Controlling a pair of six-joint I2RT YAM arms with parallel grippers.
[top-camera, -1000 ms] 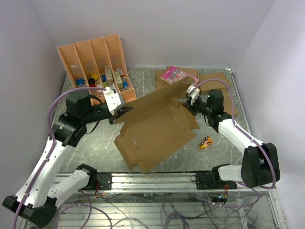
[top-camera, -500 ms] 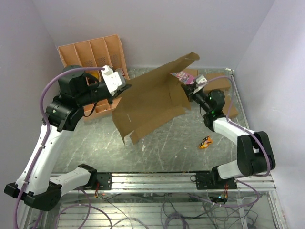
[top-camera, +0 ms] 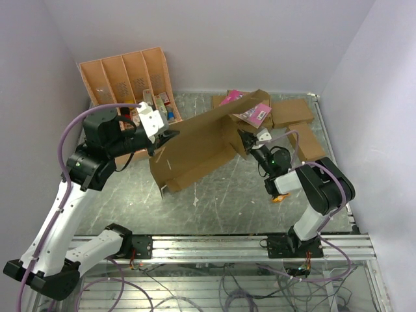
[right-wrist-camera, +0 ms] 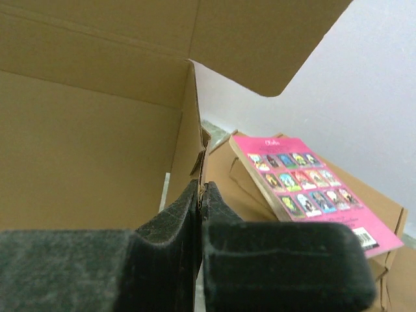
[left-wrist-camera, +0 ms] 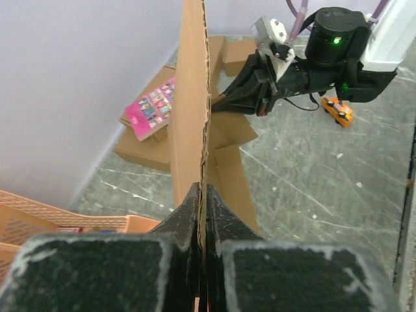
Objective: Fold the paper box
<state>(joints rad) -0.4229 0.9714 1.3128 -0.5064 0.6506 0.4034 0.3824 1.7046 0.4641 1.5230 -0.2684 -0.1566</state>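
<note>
The paper box (top-camera: 195,146) is a large brown cardboard sheet with flaps, held up on edge across the middle of the table, its lower left corner near the surface. My left gripper (top-camera: 170,135) is shut on its left edge; the left wrist view shows that edge (left-wrist-camera: 193,117) pinched between the black fingers (left-wrist-camera: 188,211). My right gripper (top-camera: 242,138) is shut on a flap at the right end, and the right wrist view shows the flap's edge (right-wrist-camera: 195,153) caught between its jaws, with the box's inner panel (right-wrist-camera: 84,123) to the left.
An orange-tan compartment tray (top-camera: 127,81) with small items leans at the back left. Flat brown boxes (top-camera: 292,114) and a pink booklet (top-camera: 253,114) lie at the back right. A small orange toy (top-camera: 278,197) lies on the table by the right arm.
Both grippers have swung the box: it went from slanting wide open to standing on edge. The right arm has turned its gripper.
</note>
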